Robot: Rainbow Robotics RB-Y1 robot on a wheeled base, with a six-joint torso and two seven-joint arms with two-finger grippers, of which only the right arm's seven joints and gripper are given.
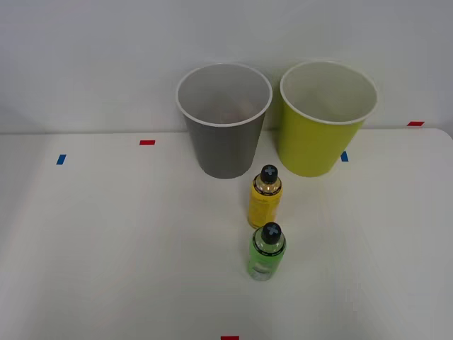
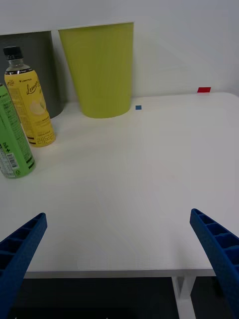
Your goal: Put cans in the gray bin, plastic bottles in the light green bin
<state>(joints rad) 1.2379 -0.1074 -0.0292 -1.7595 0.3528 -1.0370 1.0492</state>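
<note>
Upright on the white worktop (image 1: 106,248) stand two small clear plastic bottles with black screw caps: one of bright green drink with a green-and-white label (image 1: 267,252), nearer the robot, and one of yellow drink with a yellow lemon label (image 1: 265,197), just behind it and close to the bins. Behind them, against the pale wall, the round tapered gray bin with a white rim (image 1: 224,120) stands on the left and the round tapered light green bin with a white rim (image 1: 325,117) on the right, side by side with a narrow gap between them; both look empty as far as their insides show. The yellow bottle stands just in front of that gap, a little nearer the gray bin. Small red and blue tape marks (image 1: 147,142) dot the worktop, one blue mark lying at the foot of the light green bin. From the wrist camera, the right claw (image 2: 119,249) hangs wide open at the worktop's near edge, its blue ribbed fingers (image 2: 216,244) spread far apart and holding nothing, with both bottles well apart from it off to one side.
</note>
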